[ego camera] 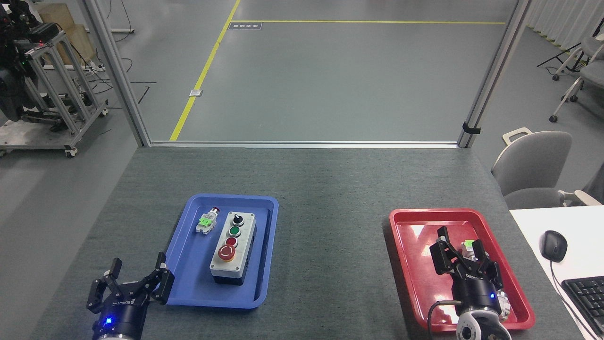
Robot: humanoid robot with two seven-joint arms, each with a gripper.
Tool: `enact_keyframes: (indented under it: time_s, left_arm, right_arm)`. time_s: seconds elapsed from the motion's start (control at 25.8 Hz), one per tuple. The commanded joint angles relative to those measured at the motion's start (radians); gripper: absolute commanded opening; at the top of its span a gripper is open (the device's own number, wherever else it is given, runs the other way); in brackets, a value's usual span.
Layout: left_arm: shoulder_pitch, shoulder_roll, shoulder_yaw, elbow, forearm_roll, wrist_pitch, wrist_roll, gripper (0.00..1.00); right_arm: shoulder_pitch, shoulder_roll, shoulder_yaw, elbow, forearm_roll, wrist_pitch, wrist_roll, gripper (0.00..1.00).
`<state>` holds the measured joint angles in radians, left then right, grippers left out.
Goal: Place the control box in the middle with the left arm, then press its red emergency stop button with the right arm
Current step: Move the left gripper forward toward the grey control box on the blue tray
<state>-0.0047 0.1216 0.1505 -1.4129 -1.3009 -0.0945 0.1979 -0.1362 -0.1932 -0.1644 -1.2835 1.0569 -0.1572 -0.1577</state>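
Note:
The control box (234, 249), light grey with a black base, lies lengthwise in the blue tray (188, 264) at left of centre. Its red emergency stop button (227, 252) is the nearest control in its row. My left gripper (137, 278) is open at the tray's near-left corner, left of the box and apart from it. My right gripper (462, 248), with a looped black cable at its wrist, hovers open over the red tray (415, 264), far from the box. The middle (332, 245) of the dark grey tabletop lies between the two trays.
A small white-and-green switch part (207, 221) lies in the blue tray beside the box. A small green-topped part (468, 244) shows between my right fingers. At far right is a white desk with a mouse (553, 245) and keyboard (587, 297). Grey chair (533, 165) behind.

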Motion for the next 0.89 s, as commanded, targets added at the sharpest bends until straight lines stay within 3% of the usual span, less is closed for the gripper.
enact_keyframes:
  time_s: [0.0,0.43,0.66,0.85]
  left_arm:
    - [0.0,0.001,0.001,0.002,0.0,-0.002,0.0,1.0]
    - [0.017,-0.007,0.0,-0.014,0.012,-0.008,0.0,1.0]
    - [0.08,0.001,0.001,-0.113,0.015,-0.214,-0.008,1.0]
    - [0.092,0.001,-0.005,-0.109,0.002,-0.225,-0.003,1.0]
  right_arm:
    - [-0.003,-0.003,0.002,0.012,-0.005,-0.001,0.009,0.99]
    - [-0.037,-0.031,0.014,0.007,-0.005,-0.084,0.009,0.99]
    - [-0.028,-0.031,0.011,-0.017,-0.005,-0.165,0.007,0.99]
    - [-0.029,-0.032,0.014,-0.028,-0.006,-0.171,0.007,0.99]
